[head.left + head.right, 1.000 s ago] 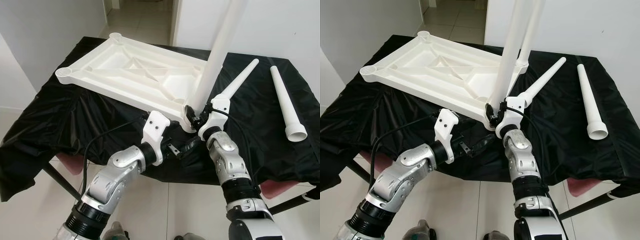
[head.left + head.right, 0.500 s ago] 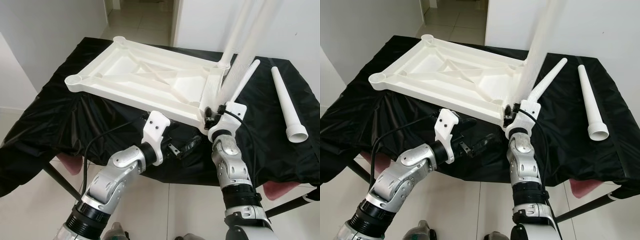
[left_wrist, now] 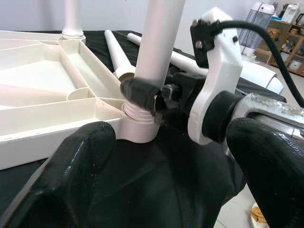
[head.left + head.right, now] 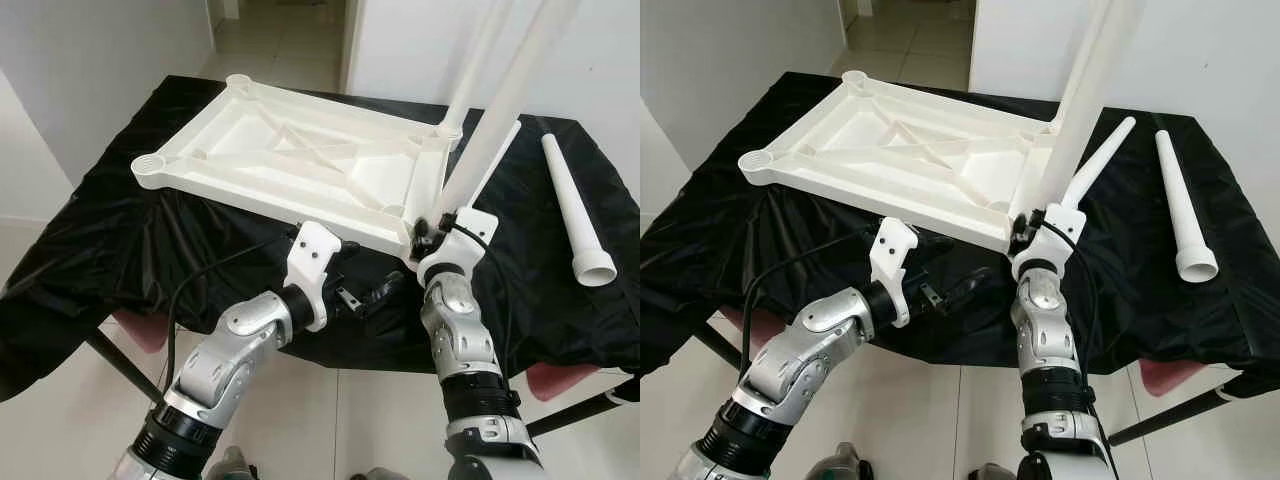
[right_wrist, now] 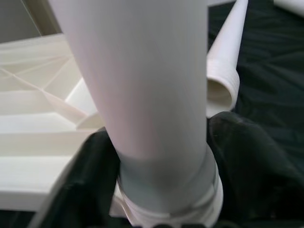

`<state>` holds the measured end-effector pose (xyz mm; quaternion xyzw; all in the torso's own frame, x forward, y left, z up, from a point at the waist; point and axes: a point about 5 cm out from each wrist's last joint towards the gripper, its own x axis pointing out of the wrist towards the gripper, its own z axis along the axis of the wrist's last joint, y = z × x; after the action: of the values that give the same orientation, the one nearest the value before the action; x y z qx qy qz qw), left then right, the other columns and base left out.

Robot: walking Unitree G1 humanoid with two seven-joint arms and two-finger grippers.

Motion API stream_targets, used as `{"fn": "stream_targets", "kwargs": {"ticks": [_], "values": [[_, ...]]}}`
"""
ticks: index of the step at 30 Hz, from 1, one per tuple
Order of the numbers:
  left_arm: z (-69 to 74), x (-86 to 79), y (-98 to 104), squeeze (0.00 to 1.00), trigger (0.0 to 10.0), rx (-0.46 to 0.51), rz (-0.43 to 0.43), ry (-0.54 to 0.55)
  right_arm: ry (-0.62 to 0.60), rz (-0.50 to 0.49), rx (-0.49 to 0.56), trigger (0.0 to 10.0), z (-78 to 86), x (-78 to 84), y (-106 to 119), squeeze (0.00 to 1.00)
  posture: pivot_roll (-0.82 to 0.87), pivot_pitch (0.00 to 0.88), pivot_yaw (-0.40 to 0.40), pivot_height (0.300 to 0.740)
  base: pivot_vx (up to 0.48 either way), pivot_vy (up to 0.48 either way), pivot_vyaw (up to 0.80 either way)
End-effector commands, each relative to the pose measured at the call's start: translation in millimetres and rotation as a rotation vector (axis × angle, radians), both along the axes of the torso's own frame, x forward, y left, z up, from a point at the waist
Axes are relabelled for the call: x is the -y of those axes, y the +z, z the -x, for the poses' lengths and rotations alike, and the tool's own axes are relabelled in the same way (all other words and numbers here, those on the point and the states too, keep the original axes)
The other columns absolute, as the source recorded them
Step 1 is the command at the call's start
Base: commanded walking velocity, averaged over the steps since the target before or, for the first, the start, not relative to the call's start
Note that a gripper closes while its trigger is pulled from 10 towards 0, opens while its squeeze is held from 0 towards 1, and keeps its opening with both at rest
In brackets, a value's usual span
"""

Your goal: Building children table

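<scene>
— So where's the leg (image 4: 490, 120)?
— Upright in the near corner socket of the upturned tabletop (image 4: 300, 160); my right gripper (image 4: 428, 228) clamps its base.
— Handling?
— Stiff, light, slippery plastic; grip low. My left gripper (image 4: 368, 296) hangs wide.

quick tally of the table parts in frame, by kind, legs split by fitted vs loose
Tabletop, upside down on the black cloth: 1
Legs standing in corner sockets: 2, the far leg and the near leg, which the right gripper has its jaws around at the base
Loose legs lying on the cloth: 2, one beside the tabletop, one further right
Total: 5 parts
</scene>
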<state>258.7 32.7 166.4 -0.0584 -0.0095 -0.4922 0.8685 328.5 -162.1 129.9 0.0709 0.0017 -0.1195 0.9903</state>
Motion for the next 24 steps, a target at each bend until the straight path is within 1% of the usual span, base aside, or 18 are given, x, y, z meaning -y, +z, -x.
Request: {"fn": "stream_targets", "kwargs": {"ticks": [1, 4, 7, 9, 10, 11, 13, 14, 16, 18, 21, 24], "values": [[2.3, 1.2, -0.6, 0.0, 10.0, 0.0, -0.005, -0.042, -0.016, -0.022, -0.071, 10.0, 5.8, 5.6, -17.3, 1.0, 0.04, 0.023, -0.023, 0.74, 0.0, 0.0, 0.0], [2.7, 1.4, -0.7, 0.0, 10.0, 0.0, -0.005, -0.043, 0.011, -0.013, -0.018, 10.0, 5.1, 4.0, -10.0, 1.0, 0.04, 0.024, -0.023, 0.74, 0.0, 0.0, 0.0], [2.8, 1.3, -0.8, 0.0, 10.0, 0.0, -0.006, -0.042, 0.019, -0.003, -0.007, 10.0, 5.1, 3.7, -8.5, 1.0, 0.04, 0.025, -0.023, 0.74, 0.0, 0.0, 0.0], [3.0, 1.0, -0.8, 0.0, 10.0, 0.0, -0.004, -0.041, 0.046, 0.003, 0.018, 10.0, 4.9, 2.7, -5.3, 1.0, 0.04, 0.026, -0.025, 0.74, 0.0, 0.0, 0.0], [3.1, 1.0, -0.9, 0.0, 10.0, 0.0, -0.005, -0.04, 0.071, 0.002, 0.027, 10.0, 4.6, 1.9, -4.1, 0.0, 0.04, 0.026, -0.025, 0.74, 0.0, 0.0, 0.0], [3.1, 1.0, -0.9, 0.0, 10.0, 0.0, -0.005, -0.04, 0.071, 0.002, 0.027, 10.0, 4.6, 1.9, -4.1, 0.0, 0.04, 0.026, -0.025, 0.74, 0.0, 0.0, 0.0], [3.1, 0.9, -1.2, 0.0, 10.0, -0.001, -0.005, -0.039, 0.125, -0.009, 0.049, 10.0, 2.9, 1.6, -1.3, 0.0, 0.04, 0.027, -0.026, 0.74, 0.0, 0.0, 0.0], [3.1, 0.9, -1.2, 0.0, 10.0, -0.001, -0.005, -0.039, 0.125, -0.009, 0.049, 10.0, 2.9, 1.6, -1.3, 0.0, 0.04, 0.027, -0.026, 0.74, 0.0, 0.0, 0.0], [3.4, 0.9, -1.2, 0.0, 10.0, -0.001, -0.005, -0.038, 0.189, -0.014, 0.073, 10.0, 0.1, 2.3, 2.5, 0.0, 0.04, 0.027, -0.026, 0.74, 0.0, 0.0, 0.0], [3.6, 1.0, -1.6, 0.0, 10.0, -0.001, -0.006, -0.038, 0.244, 0.0, 0.087, 10.0, -2.7, 4.5, 5.3, 0.0, 0.04, 0.026, -0.027, 0.74, 0.0, 0.0, 0.0], [3.5, 1.3, -1.7, 0.0, 10.0, 0.001, -0.008, -0.035, 0.328, 0.049, 0.101, 10.0, -7.3, 10.8, 8.7, 0.0, 0.05, 0.026, -0.032, 0.74, 0.0, 0.0, 0.0], [3.3, 1.4, -1.6, 0.0, 10.0, 0.003, -0.008, -0.032, 0.371, 0.073, 0.107, 10.0, -9.6, 14.8, 10.0, 0.0, 0.05, 0.025, -0.034, 0.74, 0.0, 0.0, 0.0]]}}
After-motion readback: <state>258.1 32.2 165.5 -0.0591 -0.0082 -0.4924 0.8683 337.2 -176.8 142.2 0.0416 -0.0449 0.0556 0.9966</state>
